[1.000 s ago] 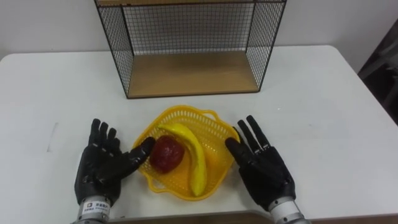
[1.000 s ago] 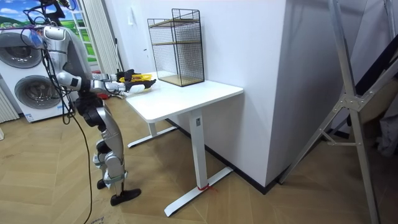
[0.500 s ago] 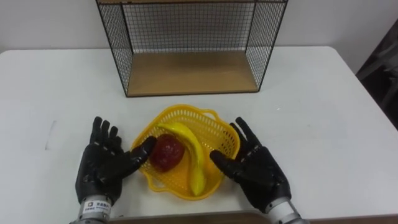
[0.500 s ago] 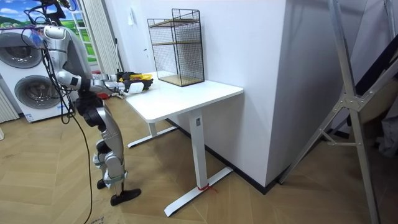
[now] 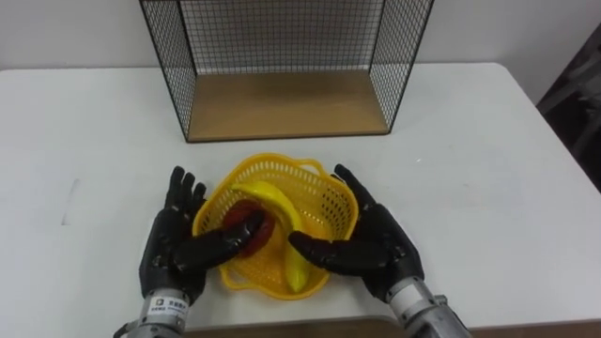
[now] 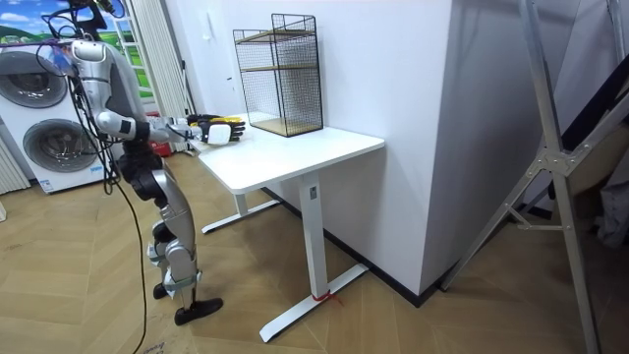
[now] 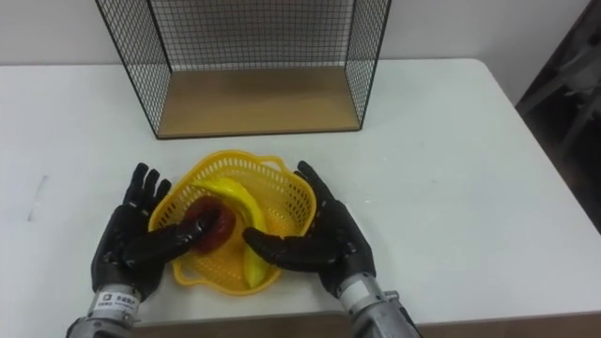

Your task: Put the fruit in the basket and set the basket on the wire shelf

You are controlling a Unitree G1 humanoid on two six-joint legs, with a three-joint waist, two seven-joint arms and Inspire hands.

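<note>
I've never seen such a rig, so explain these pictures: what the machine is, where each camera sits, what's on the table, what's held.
It is a humanoid robot with two hands. Two pictures come from its head, looking down; the third from across the room, showing it standing at the white table. There stand a wire shelf and a yellow basket holding a banana and a red fruit. The left hand and right hand flank the basket, fingers straight along its sides, thumbs over its rim.

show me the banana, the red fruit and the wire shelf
banana [image 5: 278, 202], left eye view, on its upper curve
red fruit [image 5: 244, 215], left eye view, on its bare top
wire shelf [image 5: 286, 103], left eye view, on its wooden bottom board
</note>
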